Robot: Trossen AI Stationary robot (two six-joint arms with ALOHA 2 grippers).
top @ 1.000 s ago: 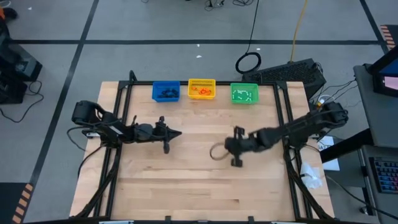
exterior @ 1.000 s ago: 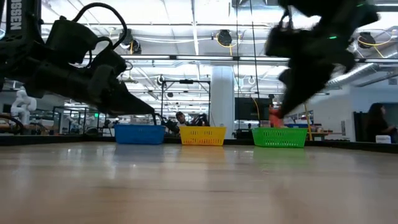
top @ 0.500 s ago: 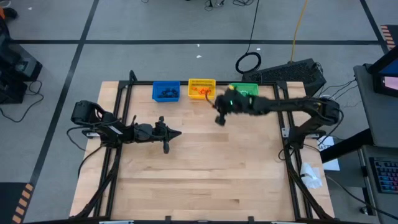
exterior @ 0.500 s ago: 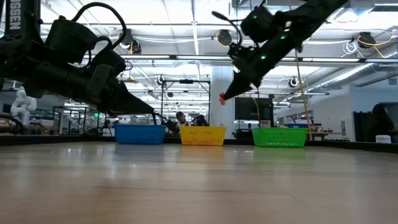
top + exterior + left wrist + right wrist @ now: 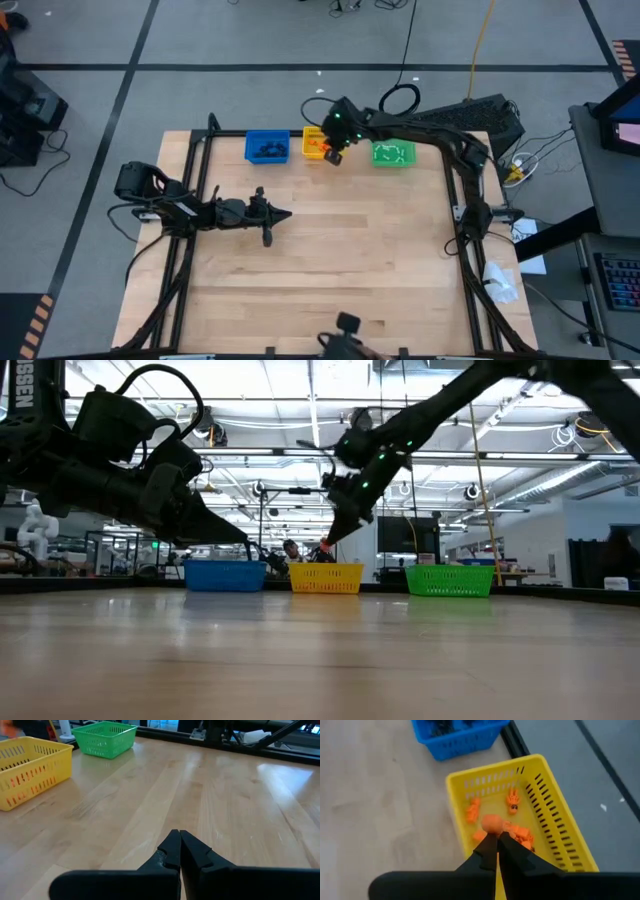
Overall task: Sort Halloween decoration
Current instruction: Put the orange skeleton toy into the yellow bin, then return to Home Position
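Note:
My right gripper (image 5: 335, 152) hangs above the yellow bin (image 5: 318, 143) at the table's far edge, shut on a small round orange trinket (image 5: 492, 823). Several more orange trinkets (image 5: 512, 831) lie on the floor of that bin. The blue bin (image 5: 267, 148) holds black pieces and the green bin (image 5: 393, 153) holds white ones. My left gripper (image 5: 288, 214) is shut and empty. It hovers over the left middle of the table, and its tips (image 5: 179, 834) point toward the table's right. My right gripper pinches the round orange trinket (image 5: 493, 825) between its two fingers, at their free ends. The fingers come from above, slanting down toward the left. The trinket is lifted clear, above the inside of the yellow bin (image 5: 326, 577).
The three bins stand in a row along the far edge, blue, yellow and green (image 5: 449, 580). Bare wooden tabletop (image 5: 330, 270) spreads from them to the near edge. A dark object (image 5: 345, 335) shows at the near edge. Black frame rails run along both sides.
My right gripper has risen from the table's middle and swung toward the far edge. It then moved left past the green bin to above the yellow bin, carrying the orange trinket. My left arm has kept still.

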